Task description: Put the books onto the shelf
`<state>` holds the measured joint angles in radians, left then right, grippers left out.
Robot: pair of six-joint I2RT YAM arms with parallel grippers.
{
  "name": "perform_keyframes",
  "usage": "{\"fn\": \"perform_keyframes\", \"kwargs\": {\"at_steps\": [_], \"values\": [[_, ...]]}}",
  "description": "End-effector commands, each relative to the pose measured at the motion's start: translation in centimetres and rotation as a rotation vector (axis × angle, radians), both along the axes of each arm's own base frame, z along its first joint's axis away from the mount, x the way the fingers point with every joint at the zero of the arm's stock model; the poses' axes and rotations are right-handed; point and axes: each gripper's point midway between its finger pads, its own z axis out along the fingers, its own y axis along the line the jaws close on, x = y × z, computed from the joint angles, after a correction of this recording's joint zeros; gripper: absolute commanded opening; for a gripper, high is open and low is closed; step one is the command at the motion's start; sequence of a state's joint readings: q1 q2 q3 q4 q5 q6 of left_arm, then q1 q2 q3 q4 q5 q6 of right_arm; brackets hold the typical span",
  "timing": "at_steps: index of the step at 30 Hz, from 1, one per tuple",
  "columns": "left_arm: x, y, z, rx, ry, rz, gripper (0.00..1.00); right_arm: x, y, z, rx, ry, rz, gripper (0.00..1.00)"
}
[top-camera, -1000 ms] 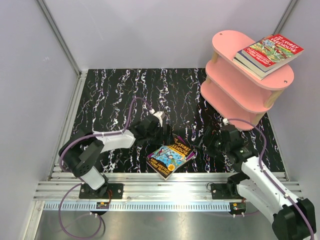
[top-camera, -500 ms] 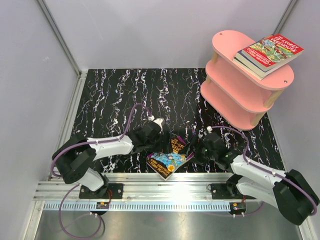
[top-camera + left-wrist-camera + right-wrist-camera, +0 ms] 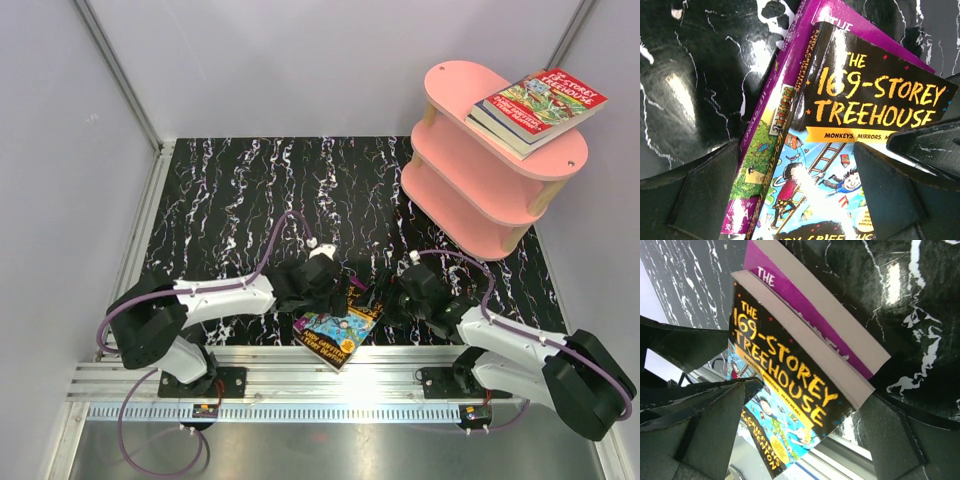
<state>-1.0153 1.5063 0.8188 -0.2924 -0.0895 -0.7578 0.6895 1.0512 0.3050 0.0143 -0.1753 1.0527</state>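
Note:
A black-covered "169-Storey Treehouse" book (image 3: 338, 330) lies on a purple book (image 3: 358, 285) at the mat's near edge. My left gripper (image 3: 332, 290) is low at the stack's left side and my right gripper (image 3: 385, 300) at its right side. In the left wrist view the black book (image 3: 865, 110) and the purple book (image 3: 790, 65) lie between the wide-open jaws of the left gripper (image 3: 800, 200). The right gripper (image 3: 805, 440) is open too, over the black book (image 3: 785, 385) and purple book (image 3: 805, 310). The pink shelf (image 3: 460, 160) stands far right, with a red book (image 3: 540, 100) stacked on another on top.
A black marbled mat (image 3: 250, 190) covers the table. An aluminium rail (image 3: 300, 385) runs along its near edge, and the black book's near corner reaches over it. Pale walls close in the left, back and right sides.
The right arm has come down and inward to the stack, the left gripper moving toward the near edge, the right gripper moving left. The books have shifted slightly toward the near edge.

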Motion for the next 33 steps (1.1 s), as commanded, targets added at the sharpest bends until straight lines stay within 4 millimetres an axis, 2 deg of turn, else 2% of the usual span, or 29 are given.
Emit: {"fn": "perform_keyframes", "kwargs": {"at_steps": [1, 4, 7, 8, 12, 13, 19, 21, 23, 24, 26, 27, 28, 29, 33], "values": [[-1.0, -0.9, 1.7, -0.010, 0.005, 0.009, 0.99, 1.3, 1.4, 3.4, 0.071, -0.083, -0.008, 0.99], [-1.2, -1.3, 1.8, -0.017, 0.007, 0.003, 0.99, 1.1, 1.2, 3.8, 0.075, -0.090, -0.009, 0.89], [-1.3, -1.8, 1.6, -0.021, 0.010, -0.005, 0.99, 1.0, 1.1, 4.3, 0.086, -0.104, -0.008, 0.60], [-1.3, -1.9, 1.5, -0.023, 0.012, -0.008, 0.99, 0.6, 0.7, 3.8, 0.069, -0.083, -0.011, 0.43], [-1.3, -2.2, 1.4, -0.023, 0.016, -0.016, 0.99, 0.1, 0.4, 4.2, 0.071, -0.091, -0.010, 0.15], [-1.3, -2.2, 1.4, -0.025, 0.015, -0.016, 0.99, 0.0, 0.1, 4.1, 0.058, -0.085, -0.013, 0.12], [-1.2, -2.0, 1.2, -0.014, 0.009, -0.011, 0.99, -0.6, -0.4, 5.4, 0.040, -0.086, 0.004, 0.13], [-1.2, -2.1, 1.3, -0.018, 0.007, -0.015, 0.99, -0.8, -0.6, 5.7, 0.033, -0.084, 0.010, 0.02], [-1.0, -2.1, 1.8, -0.022, -0.007, -0.015, 0.99, -0.8, -0.7, 6.5, 0.036, -0.105, 0.013, 0.00], [-0.7, -2.1, 2.2, -0.022, -0.020, -0.014, 0.99, -0.9, -1.0, 6.4, 0.016, -0.099, 0.007, 0.00], [0.1, -1.5, 3.4, -0.008, -0.056, -0.003, 0.99, -0.6, -1.3, 8.0, 0.009, -0.139, 0.007, 0.00], [0.6, -1.1, 3.9, -0.008, -0.067, 0.007, 0.99, -0.7, -1.8, 7.9, -0.021, -0.134, -0.001, 0.00], [1.0, -0.7, 4.4, -0.003, -0.081, 0.002, 0.99, -0.5, -1.9, 9.0, -0.024, -0.160, 0.001, 0.00], [1.4, -0.5, 5.6, -0.026, -0.103, 0.003, 0.99, -0.5, -2.1, 9.4, -0.031, -0.171, 0.000, 0.00], [3.7, 0.7, 8.9, -0.095, -0.182, 0.024, 0.99, -0.6, -2.6, 9.6, -0.079, -0.166, 0.011, 0.01]]}}
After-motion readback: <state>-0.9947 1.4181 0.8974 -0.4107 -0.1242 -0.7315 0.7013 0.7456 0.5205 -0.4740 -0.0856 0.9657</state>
